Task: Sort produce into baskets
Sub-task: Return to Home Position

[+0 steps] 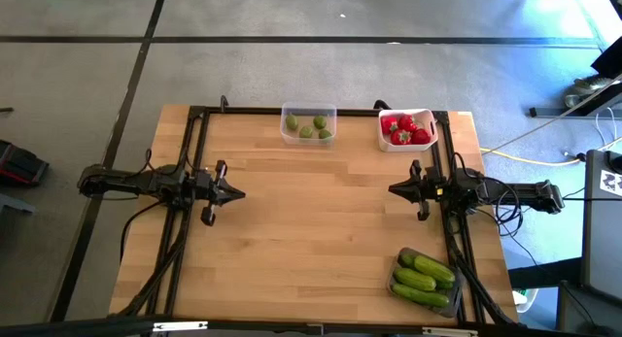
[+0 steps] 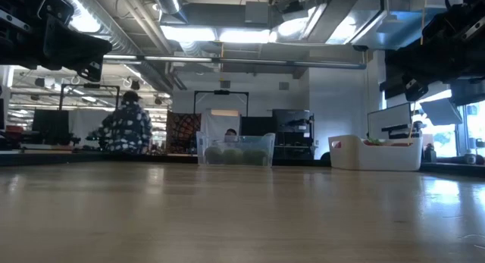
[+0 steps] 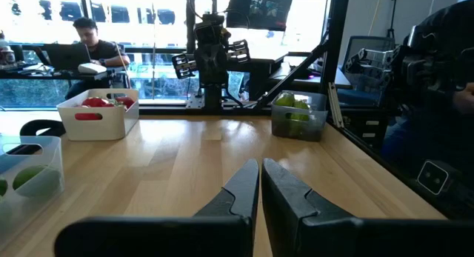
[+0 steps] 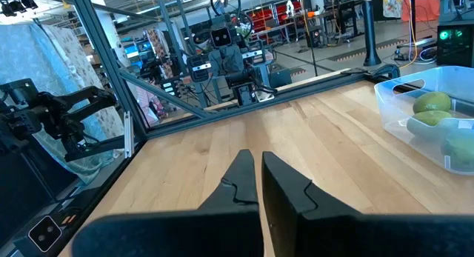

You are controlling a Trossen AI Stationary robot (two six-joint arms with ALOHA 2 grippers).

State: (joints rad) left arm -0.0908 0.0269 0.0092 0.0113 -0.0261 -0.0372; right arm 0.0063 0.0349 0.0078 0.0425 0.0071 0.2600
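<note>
Wooden bench (image 1: 311, 230) is carrying three sorted baskets: green fruits (image 1: 309, 125), red pieces (image 1: 406, 129), cucumbers (image 1: 424, 277). Left gripper (image 1: 233, 193) and right gripper (image 1: 395, 189) are hovering, jaws closed, holding nothing.

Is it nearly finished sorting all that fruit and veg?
It looks done. The green fruits sit in the clear tub, the red pieces in the white tub, the cucumbers in the dark tub. Both grippers, left and right, are shut and empty. No loose produce shows.
</note>
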